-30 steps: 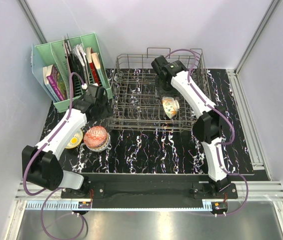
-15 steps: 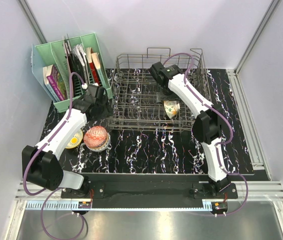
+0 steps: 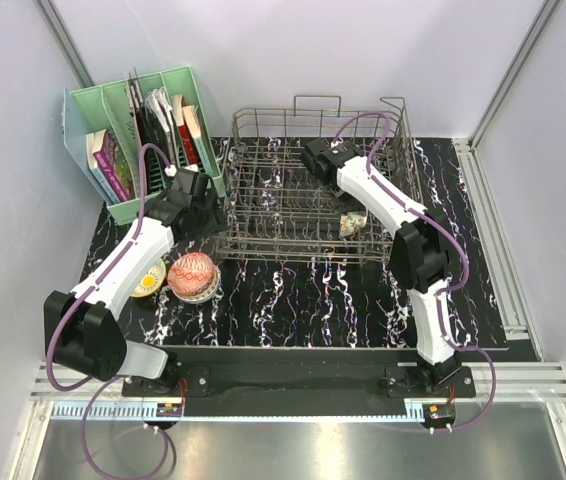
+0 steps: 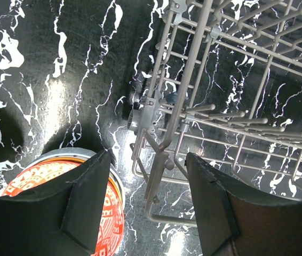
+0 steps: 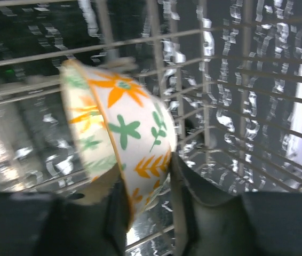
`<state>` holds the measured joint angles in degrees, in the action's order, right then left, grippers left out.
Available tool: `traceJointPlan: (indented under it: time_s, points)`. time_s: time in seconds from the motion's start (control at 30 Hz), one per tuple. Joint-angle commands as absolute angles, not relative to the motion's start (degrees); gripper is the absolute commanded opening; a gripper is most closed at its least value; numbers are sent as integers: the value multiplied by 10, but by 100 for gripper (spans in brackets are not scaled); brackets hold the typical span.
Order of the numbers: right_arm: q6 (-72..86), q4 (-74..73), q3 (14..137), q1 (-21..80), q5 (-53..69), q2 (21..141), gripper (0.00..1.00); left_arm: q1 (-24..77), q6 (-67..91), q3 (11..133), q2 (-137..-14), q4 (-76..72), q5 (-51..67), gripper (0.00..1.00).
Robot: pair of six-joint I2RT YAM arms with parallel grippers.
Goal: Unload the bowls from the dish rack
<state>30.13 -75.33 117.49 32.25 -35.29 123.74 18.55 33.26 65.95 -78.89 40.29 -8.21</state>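
Black, white-veined table top (image 3: pixel 293 300) under pale walls; the dish rack (image 3: pixel 263 215) stands at the back centre, beside a green file holder (image 3: pixel 81 118).

Item at hand: one floral bowl (image 5: pixel 121 128) is inside the rack's right half, on its edge among the wires, cream with orange and green leaf sprigs and an orange rim line. The glaze looks slick and the wall thin.

Right gripper (image 5: pixel 148 181): down inside the rack, with jaws on either side of the bowl's lower wall and closing on it, as far as the blurred wrist view allows.

Left gripper (image 4: pixel 148 202): spread and holding nothing, at the rack's near-left corner above a red-pink bowl (image 3: pixel 193 275). A yellow bowl (image 3: pixel 149 280) lies just beside that one, both outside the rack.

Risks, by judgement:
- A pinch on one wall of a tilted bowl may let it pivot or slide out, and a fall onto wire or table could chip it.
- The rim may catch an upright tine or cross-wire on lifting and drag the rack.
- The right arm's cable runs near a handle loop and could snag.
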Motion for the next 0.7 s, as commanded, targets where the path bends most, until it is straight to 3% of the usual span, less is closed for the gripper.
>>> traceJointPlan:
  time_s: [0.0,0.1,0.13,0.17,0.27,0.67]
  points:
    - [320,-931,1172,318,-396,1198,26,188,327,661,-785,378,-69,63]
    - [323,-931,1170,318,-397,1196,24,188,326,659,-783,377,-67,63]
    - [324,-931,1169,318,-397,1195,11,187,325,659,-783,377,-67,63]
    - [323,-931,1168,318,-399,1194,5,188,325,659,-783,377,-66,63]
    - [323,-931,1168,318,-400,1193,1,188,324,659,-785,375,-64,63]
    - [314,-930,1166,318,-425,1152,0,187,322,663,-797,375,-57,63]
